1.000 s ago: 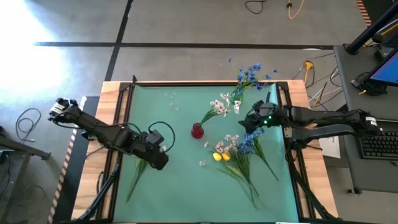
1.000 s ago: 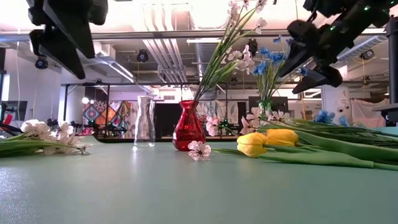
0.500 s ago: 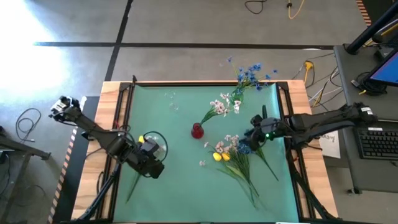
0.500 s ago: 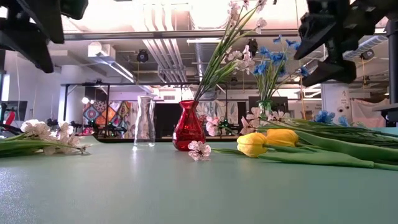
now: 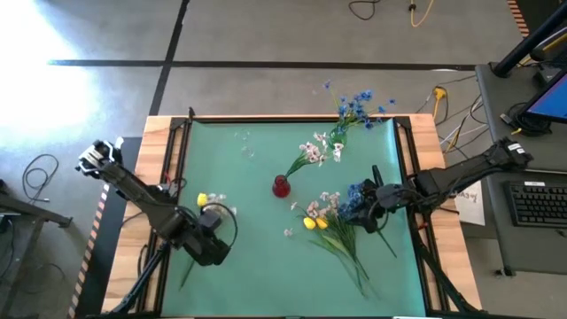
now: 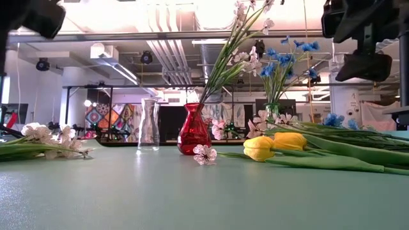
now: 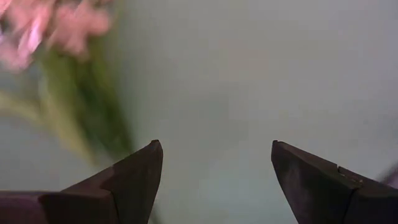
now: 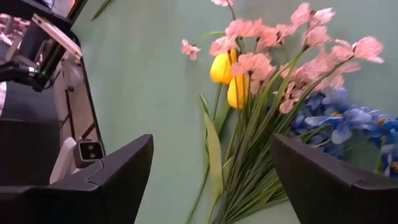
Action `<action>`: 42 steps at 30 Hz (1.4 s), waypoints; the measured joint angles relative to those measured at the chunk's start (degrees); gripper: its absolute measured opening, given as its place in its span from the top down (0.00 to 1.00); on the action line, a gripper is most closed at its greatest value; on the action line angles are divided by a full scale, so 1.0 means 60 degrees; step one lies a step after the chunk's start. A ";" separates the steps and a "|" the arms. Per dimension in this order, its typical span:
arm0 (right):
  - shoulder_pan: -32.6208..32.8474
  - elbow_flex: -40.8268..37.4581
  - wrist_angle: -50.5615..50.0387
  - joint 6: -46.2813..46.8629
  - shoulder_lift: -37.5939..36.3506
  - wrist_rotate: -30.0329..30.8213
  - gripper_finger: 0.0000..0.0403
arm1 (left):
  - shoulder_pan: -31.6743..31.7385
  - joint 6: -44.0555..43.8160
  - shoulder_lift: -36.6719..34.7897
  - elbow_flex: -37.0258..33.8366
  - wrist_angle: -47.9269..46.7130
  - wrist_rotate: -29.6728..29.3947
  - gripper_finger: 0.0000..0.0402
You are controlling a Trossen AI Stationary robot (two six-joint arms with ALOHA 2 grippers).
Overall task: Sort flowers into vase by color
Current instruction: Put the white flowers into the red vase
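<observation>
Over the heap: right gripper [image 5: 365,206] hung spread wide, empty.
Heap: yellow tulips [image 8: 227,79], pinkish-white blossoms [image 8: 314,59], blue flowers [image 8: 348,121] lay tangled right of the red vase [image 5: 281,186].
Handling: light, floppy, snag-prone; I'd pinch one green stem low.
Left gripper [image 5: 209,250]: parted, empty, beside a loose spray [image 6: 39,142].
</observation>
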 joint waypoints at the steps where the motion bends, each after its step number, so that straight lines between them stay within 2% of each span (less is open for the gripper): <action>1: 0.0045 0.0001 0.0009 0.0036 0.0012 0.0001 0.23 | -0.0023 -0.0150 0.0174 0.0000 -0.0172 0.0159 0.29; 14: 0.0153 0.0004 0.0001 -0.0095 0.0029 0.0004 0.26 | -0.0040 -0.0961 0.1340 -0.0005 -0.0500 0.0341 0.29; 29: 0.0149 0.0004 -0.0009 -0.0567 0.0029 0.0251 0.26 | -0.0040 -0.1493 0.1379 -0.0919 -0.0573 0.0322 0.29; 42: 0.0149 0.0004 -0.0009 -0.0711 0.0029 0.0450 0.26 | -0.0040 -0.1693 0.1379 -0.0969 -0.0488 -0.0013 0.29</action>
